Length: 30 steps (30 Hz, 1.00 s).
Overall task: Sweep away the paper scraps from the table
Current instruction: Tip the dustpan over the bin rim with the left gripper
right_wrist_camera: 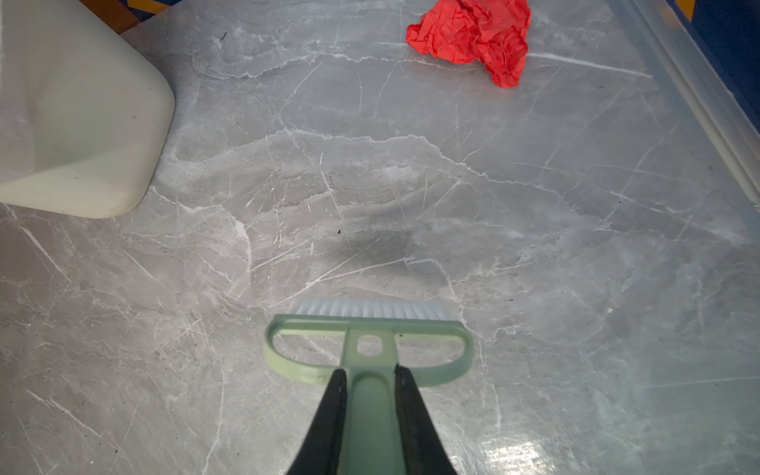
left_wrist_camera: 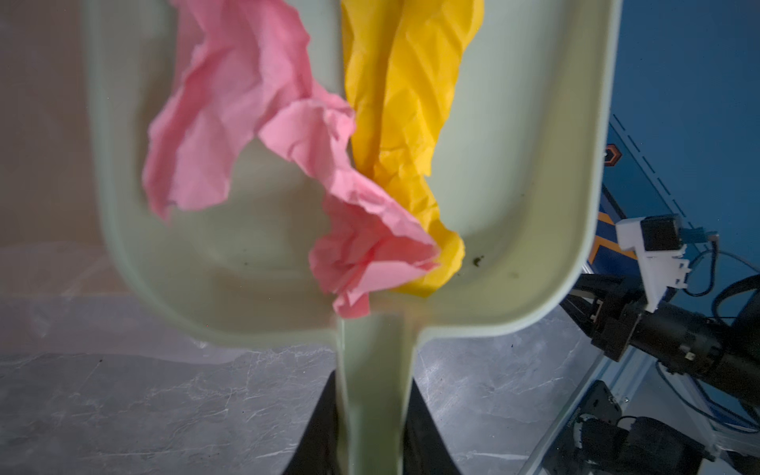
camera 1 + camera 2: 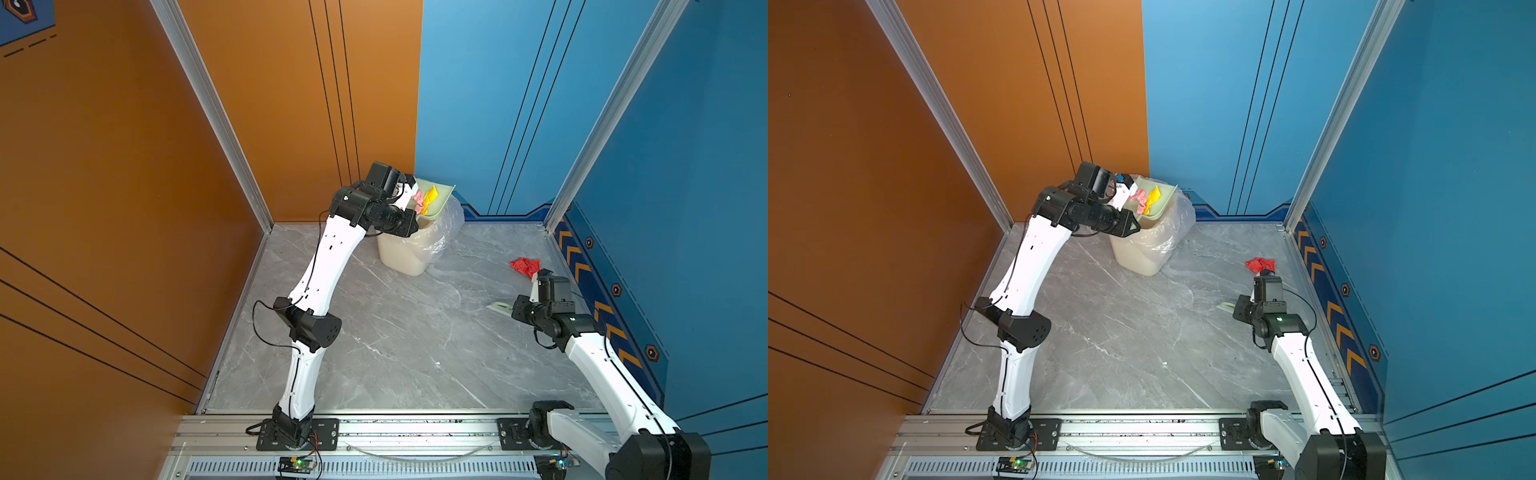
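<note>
Dustpan (image 2: 514, 205) is clamped by its handle in the left gripper (image 2: 370, 411) and held over the bin (image 3: 405, 253); pink scrap (image 2: 230, 123) and yellow scrap (image 2: 403, 103) are carried in it. By the right gripper (image 1: 370, 382) the brush (image 1: 366, 329) is gripped over the table (image 1: 370, 185), where a red scrap (image 1: 477, 37) is seen near the right rail (image 1: 699, 103).

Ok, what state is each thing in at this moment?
left gripper: shut on dustpan handle.
right gripper: shut on brush handle.
dustpan: raised over the bin, holding scraps.
pink scrap, yellow scrap: in the dustpan.
red scrap: loose on the table.
bin: upright, lined.
</note>
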Available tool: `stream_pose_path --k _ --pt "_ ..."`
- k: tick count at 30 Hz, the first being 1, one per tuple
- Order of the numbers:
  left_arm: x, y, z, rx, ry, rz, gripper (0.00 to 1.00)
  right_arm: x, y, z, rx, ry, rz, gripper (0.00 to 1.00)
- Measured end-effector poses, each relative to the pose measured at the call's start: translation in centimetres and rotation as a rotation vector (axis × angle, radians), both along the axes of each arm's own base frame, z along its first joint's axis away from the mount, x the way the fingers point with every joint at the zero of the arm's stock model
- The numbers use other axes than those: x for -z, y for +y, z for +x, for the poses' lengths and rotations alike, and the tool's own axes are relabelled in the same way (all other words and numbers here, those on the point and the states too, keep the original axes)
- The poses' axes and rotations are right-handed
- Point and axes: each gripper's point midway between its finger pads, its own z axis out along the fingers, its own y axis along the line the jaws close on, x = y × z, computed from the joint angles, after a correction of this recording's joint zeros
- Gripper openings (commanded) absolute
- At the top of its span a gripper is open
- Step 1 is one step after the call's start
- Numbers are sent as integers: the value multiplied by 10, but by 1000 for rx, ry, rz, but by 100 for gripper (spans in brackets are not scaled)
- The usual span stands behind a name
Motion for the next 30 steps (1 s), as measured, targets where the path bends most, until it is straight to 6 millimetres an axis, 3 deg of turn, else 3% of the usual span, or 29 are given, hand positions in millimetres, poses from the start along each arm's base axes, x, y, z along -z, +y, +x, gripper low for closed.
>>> stream_pose_path --k 8,17,30 --pt "-3 -11 10 3 85 -159 0 4 0 1 -1 14 0 0" --pt "-22 -31 16 34 152 -357 0 4 0 1 -1 14 -1 0" --pt "-9 -59 32 61 354 -623 0 3 0 1 -1 10 -2 0"
